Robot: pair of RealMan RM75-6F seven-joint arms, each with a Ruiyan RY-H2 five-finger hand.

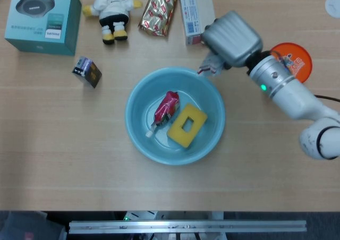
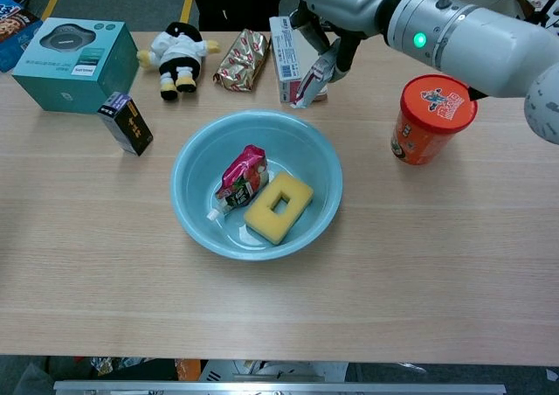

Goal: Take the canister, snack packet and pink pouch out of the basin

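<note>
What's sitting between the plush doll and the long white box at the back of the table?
A shiny gold snack packet lies between the plush doll and the long white box; the head view shows it best.

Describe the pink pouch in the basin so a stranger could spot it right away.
Find the light blue basin in the middle of the wooden table. Inside lie two things: a yellow sponge with a rectangular hole, and to its left the pink pouch. The pouch is the glossy magenta packet with a white spout.
</note>
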